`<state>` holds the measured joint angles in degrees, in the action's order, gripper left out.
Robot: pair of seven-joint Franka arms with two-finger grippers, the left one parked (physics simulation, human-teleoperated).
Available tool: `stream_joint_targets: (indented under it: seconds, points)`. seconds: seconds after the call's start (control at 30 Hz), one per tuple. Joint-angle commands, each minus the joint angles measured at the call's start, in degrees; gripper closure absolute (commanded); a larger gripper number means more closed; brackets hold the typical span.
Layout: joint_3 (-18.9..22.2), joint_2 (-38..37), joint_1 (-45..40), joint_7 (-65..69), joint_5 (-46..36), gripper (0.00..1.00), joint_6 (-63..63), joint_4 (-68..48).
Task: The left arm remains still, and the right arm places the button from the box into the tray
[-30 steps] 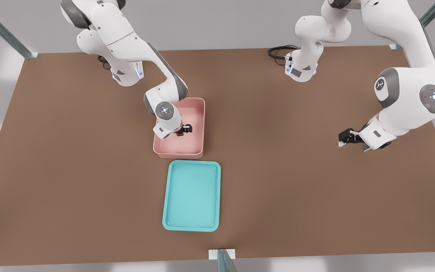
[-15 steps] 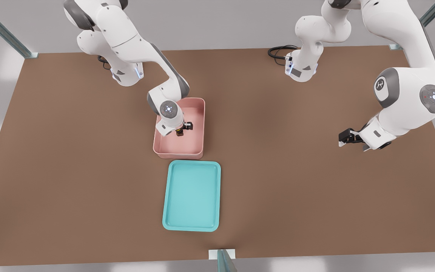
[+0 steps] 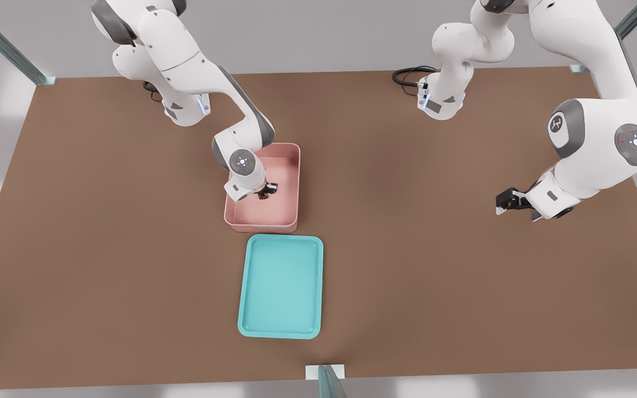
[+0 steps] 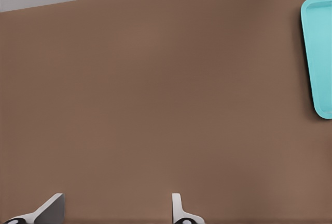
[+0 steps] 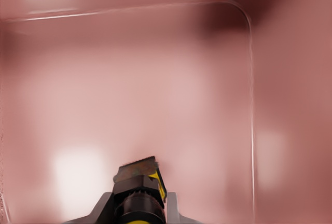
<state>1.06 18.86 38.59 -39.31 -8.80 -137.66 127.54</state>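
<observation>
Button (image 5: 139,190), yellow cap on dark boxy base, sits between the fingers of the claw (image 3: 266,190), inside the pink box (image 3: 291,182), left of frame centre in the front view. In the right wrist view the button fills the lower middle of the frame, the two pale fingertips (image 5: 102,206) pressed against either side of it, so the claw reads as closed narrow on the button. Pink floor and a rounded corner of the box wall show behind it; whether the button is off the floor or touching it, cannot tell.

Step in hand, as judged: grasp made, lift-out about to happen. Button not yet out of the box, tray not yet reached.

Next move calls for a straight rise until the button clears the box rim, then a carry toward the lower part of the front view, over the near wall, to the turquoise tray (image 3: 252,309), which lies just below the box, short ends near each other but apart.

In the way: only the box's near wall, between claw and tray. Tray rim is low. Small button in a pinch grip could slip or twist if moved fast.

Around: brown table (image 3: 103,249); a coiled black cable (image 3: 407,74) at upper right, well apart.
</observation>
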Motion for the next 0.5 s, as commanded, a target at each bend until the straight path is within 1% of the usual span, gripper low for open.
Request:
stream_joint_targets:
  seconds: [0.0, 0.07, 0.13, 0.23, 0.3, 0.4, 0.47]
  points:
    - [-0.01, -0.14, -0.01, -0.94, 0.10, 0.57, 0.46, -0.10]
    - [0.08, -0.75, -0.01, -1.21, -0.34, 0.58, 1.16, -0.28]
    - [0.26, -3.13, 0.08, -1.56, -0.52, 0.59, 4.59, -1.06]
    - [0.34, -4.71, 0.08, -2.00, -0.60, 0.59, 11.09, -4.67]
    - [0.70, -4.71, -0.09, -1.82, -0.60, 0.59, 15.66, -10.21]
    - [0.87, -3.92, -2.73, -1.56, 0.10, 0.59, 21.99, -18.82]
    - [0.78, -0.40, -5.28, -1.56, 0.28, 0.59, 26.56, -27.08]
